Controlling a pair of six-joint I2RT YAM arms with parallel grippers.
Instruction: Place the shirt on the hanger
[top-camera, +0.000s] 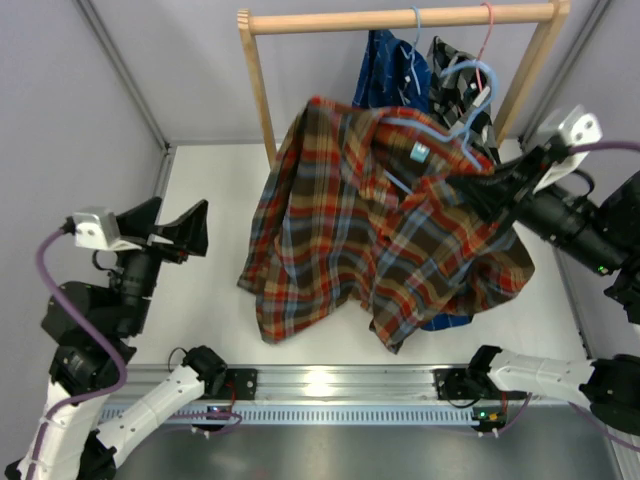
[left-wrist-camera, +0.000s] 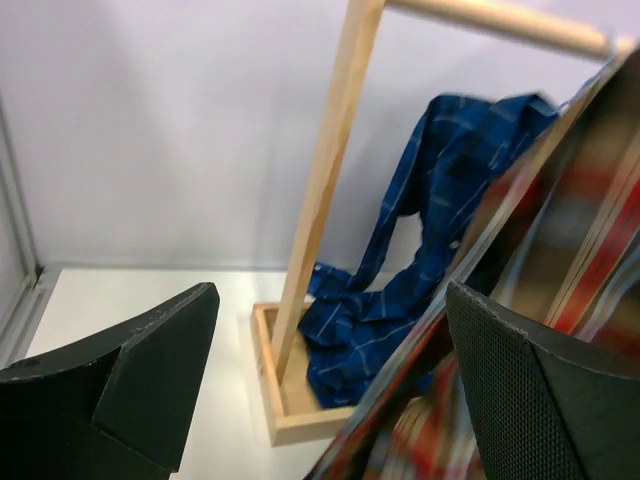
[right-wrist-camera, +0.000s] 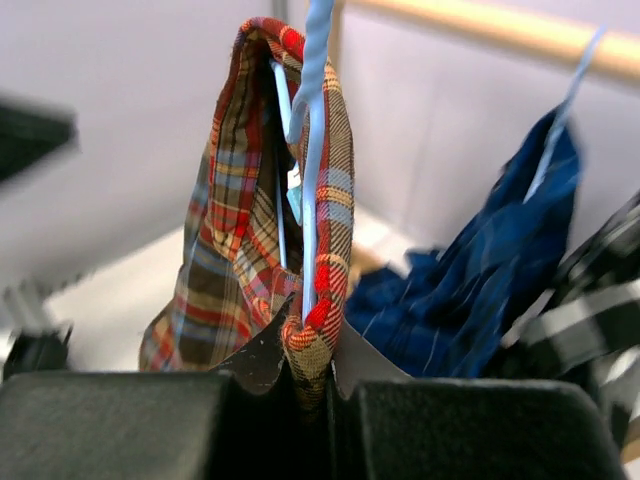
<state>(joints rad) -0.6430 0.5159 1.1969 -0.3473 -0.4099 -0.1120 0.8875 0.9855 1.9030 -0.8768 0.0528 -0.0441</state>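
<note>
While the right gripper pinches shirt and hanger together, aloft before the rack, the left gripper gapes wide and empty; the far shoulder sits on the hanger.

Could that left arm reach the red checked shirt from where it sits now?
Probably yes: the left tool is open and faces the shirt at its hanging edge, and nothing stands between them. The right tool holds the shirt up.

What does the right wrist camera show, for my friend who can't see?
The right gripper pinches the red plaid shirt, which is folded around a light-blue hanger rising up the middle. A navy shirt hangs behind on the right, under a wooden rail.
</note>
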